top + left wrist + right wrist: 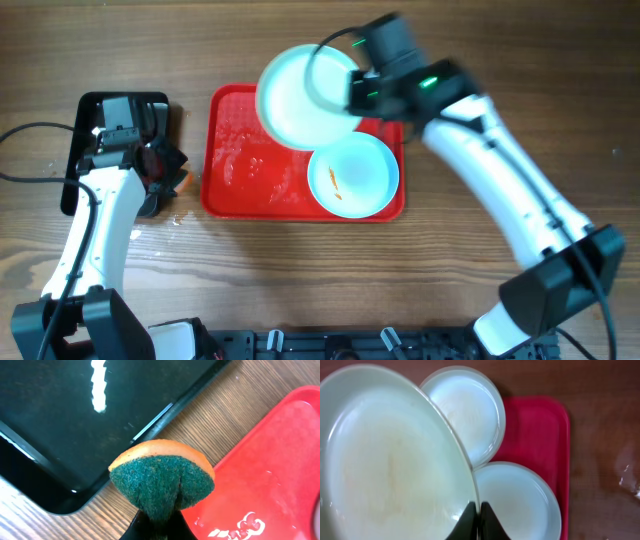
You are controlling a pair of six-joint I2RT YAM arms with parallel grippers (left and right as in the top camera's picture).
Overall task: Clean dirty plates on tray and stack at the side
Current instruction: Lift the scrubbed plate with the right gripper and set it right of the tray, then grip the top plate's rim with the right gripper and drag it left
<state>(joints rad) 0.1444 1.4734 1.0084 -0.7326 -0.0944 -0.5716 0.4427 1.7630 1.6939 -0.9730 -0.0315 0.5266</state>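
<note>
Overhead: the right arm is stretched from the near right corner across the table with its elbow bent. The right gripper (352, 95) is clamped on the rim of the held plate (300, 95), which is lifted over the far edge of the tray (240, 170). A smeared plate (352, 175) lies on the tray just nearer than this gripper. The left arm is extended forward, and the left gripper (160, 170) is pinched tight on a sponge (180, 181), between the black bin (100, 110) and the tray.

Left wrist: the sponge is squeezed between the fingers, green face towards the camera. The bin is seen beyond it to the left and the tray to the right.

Right wrist: the held plate's rim is gripped between the closed fingers. A near plate (520, 500) lies just beyond them on the tray, and a far plate (465, 410) lies farther off.
</note>
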